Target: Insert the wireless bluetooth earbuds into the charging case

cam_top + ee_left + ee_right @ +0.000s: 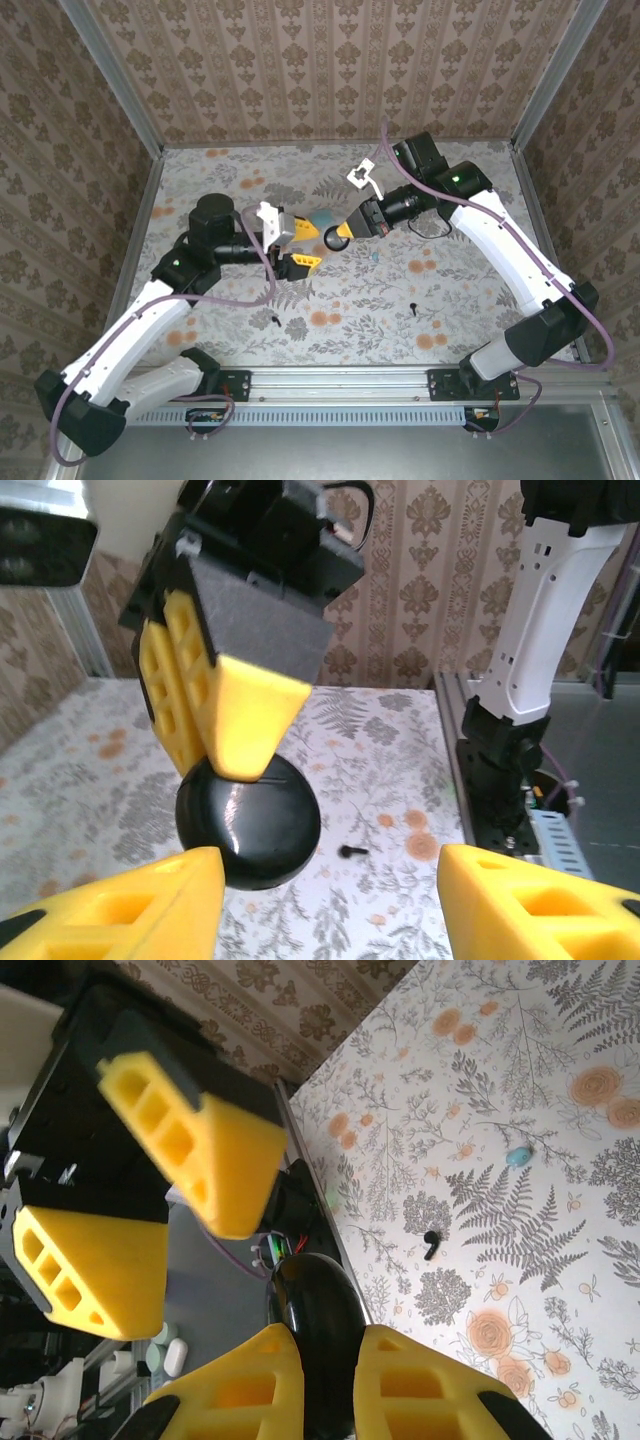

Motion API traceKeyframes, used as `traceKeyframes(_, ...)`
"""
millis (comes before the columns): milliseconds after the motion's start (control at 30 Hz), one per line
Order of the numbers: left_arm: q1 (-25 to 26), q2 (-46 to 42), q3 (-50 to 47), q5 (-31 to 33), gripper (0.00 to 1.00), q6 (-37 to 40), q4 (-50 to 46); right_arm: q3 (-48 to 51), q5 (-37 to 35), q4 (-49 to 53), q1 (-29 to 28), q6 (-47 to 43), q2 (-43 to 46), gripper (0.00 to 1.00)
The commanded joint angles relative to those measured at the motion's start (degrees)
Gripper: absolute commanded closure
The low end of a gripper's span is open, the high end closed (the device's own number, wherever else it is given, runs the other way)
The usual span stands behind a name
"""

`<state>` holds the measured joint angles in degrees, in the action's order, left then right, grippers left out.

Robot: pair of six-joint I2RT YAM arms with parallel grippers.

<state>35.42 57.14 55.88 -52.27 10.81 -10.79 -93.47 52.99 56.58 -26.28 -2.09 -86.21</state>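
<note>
My right gripper (341, 236) is shut on a round glossy black charging case (334, 239), holding it in the air above the middle of the table. In the right wrist view the case (318, 1305) is wedged between my yellow fingers (245, 1385). My left gripper (305, 247) faces it, wide open. In the left wrist view the case (250, 825) hangs just above and beside the left gripper's left finger (120, 905); whether they touch is unclear. One black earbud (413, 307) and another (275, 321) lie on the table. A small turquoise oval thing lies further off.
Patterned walls and metal posts enclose the floral table (470, 260). A metal rail (340, 380) runs along the near edge. A white clip (360, 178) hangs on the right arm's cable. The right arm's base (500, 770) stands at the table's edge.
</note>
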Motion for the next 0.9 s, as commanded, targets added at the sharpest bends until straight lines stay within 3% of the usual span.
traceKeyframes(0, -2.0, 3.5, 4.1, -8.5, 0.39, -6.1, -0.4, -1.4, -2.0, 4.3, -0.1, -4.4, 1.6, 0.93)
traceKeyframes(200, -3.9, 9.9, 9.3, -15.3, 0.39, -12.2, -3.7, -1.8, -7.1, 6.0, -1.0, -8.0, 3.7, 0.94)
traceKeyframes(500, -3.4, 13.6, 10.4, -15.1, 0.36, -17.6, -3.4, -1.7, -7.6, 5.3, -2.2, -9.1, 4.1, 0.94)
traceKeyframes(867, -0.7, 17.6, 12.1, -14.7, 0.37, -18.4, -4.8, -1.7, -7.1, 4.4, -2.8, -9.0, 3.9, 0.94)
